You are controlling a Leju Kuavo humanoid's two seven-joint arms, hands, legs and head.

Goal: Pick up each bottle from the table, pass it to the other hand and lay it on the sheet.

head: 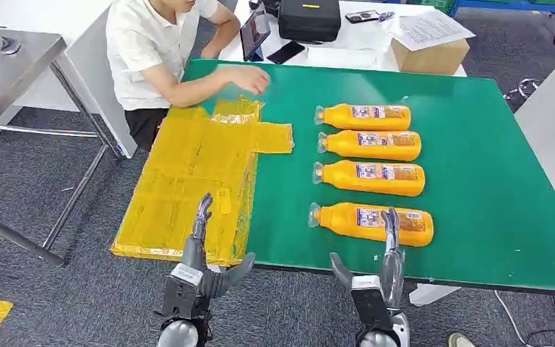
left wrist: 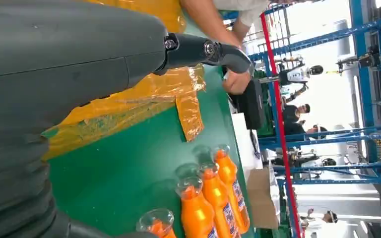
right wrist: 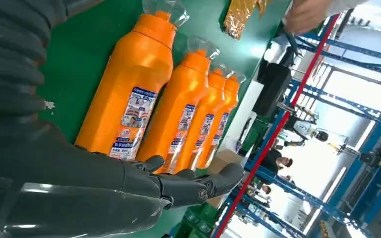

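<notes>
Four orange bottles [head: 371,170] lie crosswise, caps toward the yellow sheet [head: 188,184]; both hands, left hand [head: 201,249] and right hand [head: 383,260], are spread and hold nothing, the right one covering part of the nearest bottle.

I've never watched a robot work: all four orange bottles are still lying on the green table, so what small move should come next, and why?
Probably the right hand reaches forward and closes its fingers around the nearest orange plastic bottle. That hand is open beside it, and the yellow plastic sheet holds no bottle yet.
</notes>
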